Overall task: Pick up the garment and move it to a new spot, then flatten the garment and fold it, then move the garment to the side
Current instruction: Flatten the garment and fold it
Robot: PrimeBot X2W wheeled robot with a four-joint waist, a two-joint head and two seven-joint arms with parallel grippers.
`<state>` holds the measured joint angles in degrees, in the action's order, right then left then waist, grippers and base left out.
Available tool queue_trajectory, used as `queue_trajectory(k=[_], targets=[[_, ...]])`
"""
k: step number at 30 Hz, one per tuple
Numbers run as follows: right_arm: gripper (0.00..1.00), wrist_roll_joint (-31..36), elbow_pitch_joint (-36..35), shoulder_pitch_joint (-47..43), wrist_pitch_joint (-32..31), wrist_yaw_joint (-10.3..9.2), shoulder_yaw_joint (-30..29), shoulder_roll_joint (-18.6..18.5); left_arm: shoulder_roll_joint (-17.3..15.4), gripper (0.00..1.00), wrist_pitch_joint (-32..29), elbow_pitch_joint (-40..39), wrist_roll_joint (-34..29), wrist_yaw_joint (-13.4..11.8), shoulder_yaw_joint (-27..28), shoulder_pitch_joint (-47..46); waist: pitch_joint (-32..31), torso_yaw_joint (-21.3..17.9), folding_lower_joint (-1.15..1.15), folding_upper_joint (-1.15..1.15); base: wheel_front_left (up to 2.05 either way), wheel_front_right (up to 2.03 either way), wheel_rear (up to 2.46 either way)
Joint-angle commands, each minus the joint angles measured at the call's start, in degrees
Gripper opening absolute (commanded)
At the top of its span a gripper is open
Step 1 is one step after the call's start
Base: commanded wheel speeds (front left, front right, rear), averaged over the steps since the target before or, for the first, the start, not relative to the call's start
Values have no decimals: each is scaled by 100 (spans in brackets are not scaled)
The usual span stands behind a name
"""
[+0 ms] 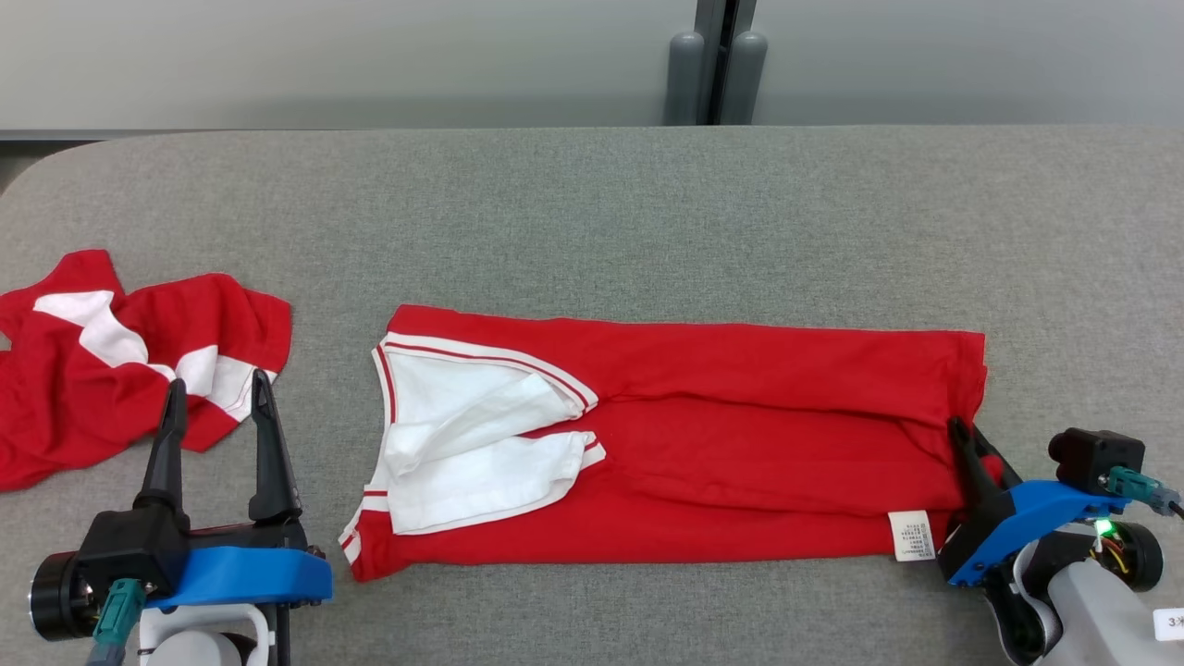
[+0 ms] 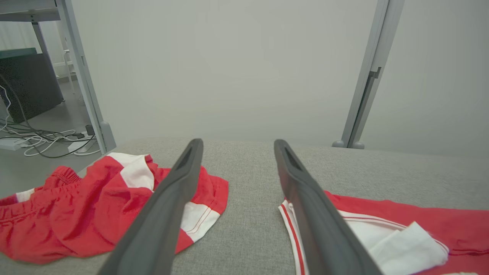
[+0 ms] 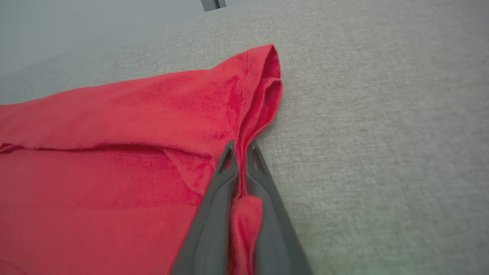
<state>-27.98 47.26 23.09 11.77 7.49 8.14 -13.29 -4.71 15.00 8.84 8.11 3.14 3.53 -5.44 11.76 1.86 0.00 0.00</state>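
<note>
Head camera looks steeply down over the desk (image 1: 647, 203). Left wrist camera skims low toward the back wall (image 2: 229, 57). Right wrist camera sits close on the red shirt (image 3: 114, 172), seen in all three.

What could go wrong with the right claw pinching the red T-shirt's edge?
The right claw grips only a thin bunch at the edge of the folded red T-shirt; pulling may drag the layers apart.
The left claw stands open near the crumpled red-and-white garment, apart from the T-shirt; a one-sided lift could let the white sleeves spill out.
</note>
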Motion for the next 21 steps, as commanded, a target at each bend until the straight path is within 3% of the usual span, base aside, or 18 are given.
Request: queue_trajectory(k=[1, 14, 21], targets=[[0, -52, -5, 23, 50, 1, -8, -48, 31, 100, 25, 11, -85, 37, 47, 33, -18, -13, 0, 0, 0, 0, 0], [0, -96, 40, -125, 207, 0, -689, -1069, 147, 100, 25, 95, -322, 175, 289, 148, -222, -79, 0, 0, 0, 0, 0], [0, 5, -389, -121, 101, 1, -592, -962, 173, 100, 25, 93, -375, 215, 344, 165, -263, -125, 0, 0, 0, 0, 0]])
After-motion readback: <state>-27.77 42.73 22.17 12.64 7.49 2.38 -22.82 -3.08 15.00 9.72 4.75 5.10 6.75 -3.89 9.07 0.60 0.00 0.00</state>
